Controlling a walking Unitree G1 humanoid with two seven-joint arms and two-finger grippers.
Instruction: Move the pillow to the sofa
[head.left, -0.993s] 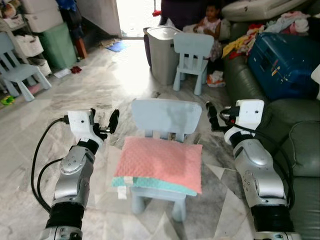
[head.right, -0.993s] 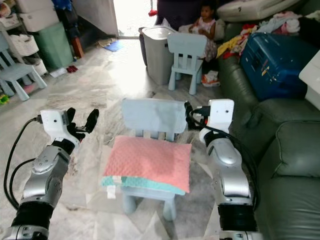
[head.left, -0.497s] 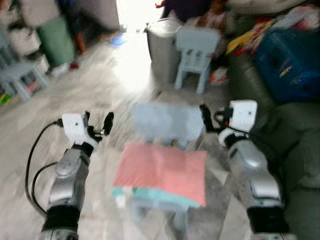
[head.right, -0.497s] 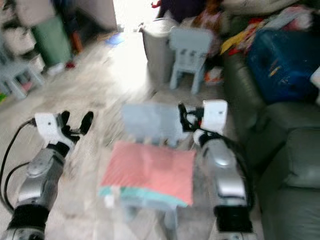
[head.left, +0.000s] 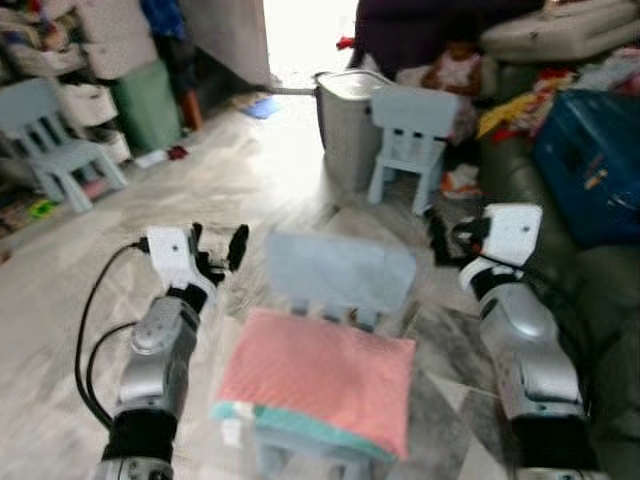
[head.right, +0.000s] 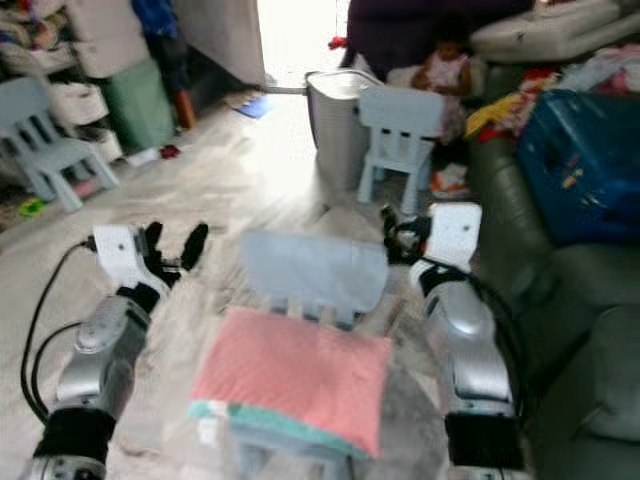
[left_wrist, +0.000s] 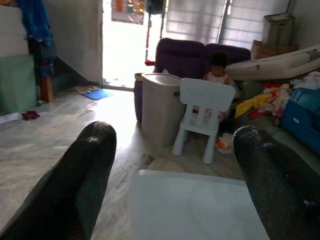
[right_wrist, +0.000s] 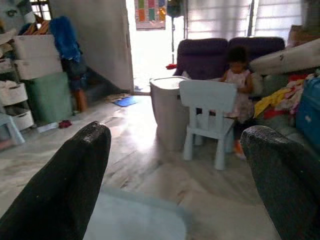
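Pillow (head.left: 318, 378), pink and nubbly-textured with a teal edge, is lying flat on the seat of a small pale-blue plastic chair (head.left: 338, 270) directly in front of you. Your left gripper (head.left: 217, 250) is hovering just left of the chair back, its two long black rubbery fingers spread wide and gripping nothing. Your right gripper (head.right: 392, 233) is hanging by the chair back's right edge, fingers likewise parted and empty. You are seeing the dark green leather sofa (head.left: 608, 300) at the right, piled with a blue suitcase (head.left: 590, 170). Polished marble floor (head.left: 250, 170) is gleaming ahead, where a person (head.right: 444, 70) is sitting behind a second chair (head.right: 400, 130).
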